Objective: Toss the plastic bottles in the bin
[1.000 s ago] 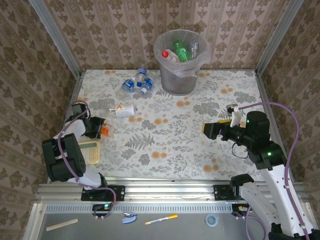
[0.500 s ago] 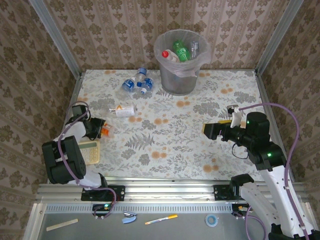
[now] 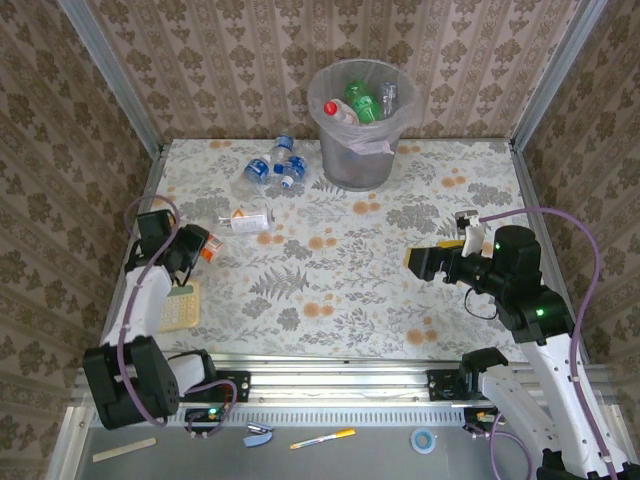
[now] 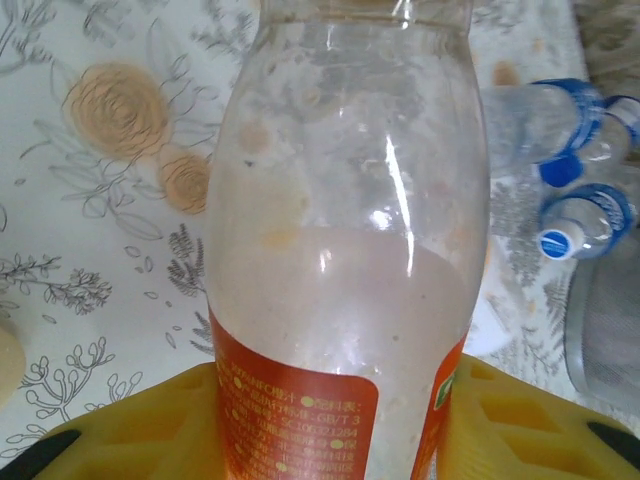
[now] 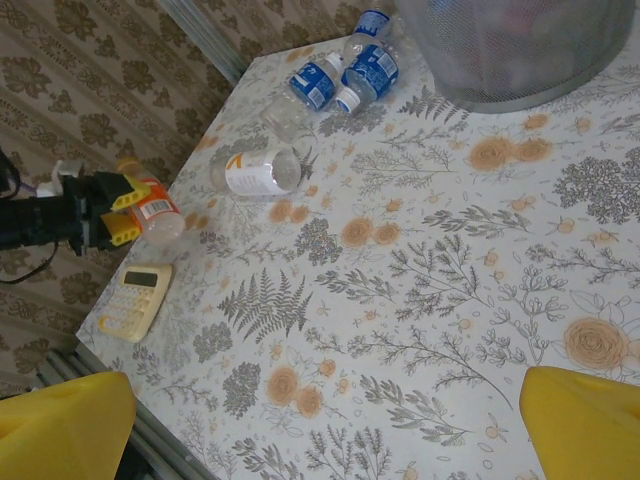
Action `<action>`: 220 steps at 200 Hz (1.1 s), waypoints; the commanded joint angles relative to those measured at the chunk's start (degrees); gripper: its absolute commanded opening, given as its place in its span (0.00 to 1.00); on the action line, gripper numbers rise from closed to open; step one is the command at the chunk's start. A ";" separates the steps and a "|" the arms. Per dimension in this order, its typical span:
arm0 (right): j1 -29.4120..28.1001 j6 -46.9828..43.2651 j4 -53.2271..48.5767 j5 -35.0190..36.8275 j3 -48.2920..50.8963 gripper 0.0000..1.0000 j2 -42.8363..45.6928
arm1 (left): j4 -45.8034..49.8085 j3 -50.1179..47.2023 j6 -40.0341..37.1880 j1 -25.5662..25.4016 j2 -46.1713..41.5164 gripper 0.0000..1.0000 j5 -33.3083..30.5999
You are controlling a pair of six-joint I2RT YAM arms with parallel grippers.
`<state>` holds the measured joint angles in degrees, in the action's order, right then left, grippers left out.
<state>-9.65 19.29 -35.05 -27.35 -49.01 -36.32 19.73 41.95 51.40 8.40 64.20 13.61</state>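
Note:
My left gripper (image 3: pixel 196 245) is shut on a clear plastic bottle (image 4: pixel 340 250) with an orange label; its yellow fingers (image 4: pixel 130 440) press both sides of the label. The right wrist view shows that gripper (image 5: pixel 112 212) and its bottle (image 5: pixel 155 217) at the table's left. Three blue-labelled bottles (image 3: pixel 275 165) lie left of the bin (image 3: pixel 358 160), and a white-labelled one (image 3: pixel 250 220) lies nearer. The bin is grey, bag-lined, and holds several bottles (image 3: pixel 355 105). My right gripper (image 3: pixel 418 260) hangs open over the table's right side with nothing between its fingers.
A beige calculator (image 3: pixel 180 305) lies near the front left edge, just below the left gripper. Patterned walls and metal posts close in the table on three sides. Pens and tape lie on the shelf (image 3: pixel 330 440) below the front rail.
The left jaws have closed on the orange-labelled bottle, and the left arm has stretched out, carrying it slightly farther from the front edge. The right arm has not moved.

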 commanded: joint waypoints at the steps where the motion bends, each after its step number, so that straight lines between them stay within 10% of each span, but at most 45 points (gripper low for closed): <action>1: -0.46 -0.05 -0.94 0.97 0.76 1.00 0.72 | 0.76 -0.21 -5.24 -1.15 -4.72 0.25 -1.90; 220: -0.46 -0.40 -1.24 0.83 0.68 1.00 0.90 | -5.62 1.31 -14.55 -8.80 -16.25 0.23 -1.48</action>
<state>-9.65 19.29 -35.07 -27.35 -48.99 -36.29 16.99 41.98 39.81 0.51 49.50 11.97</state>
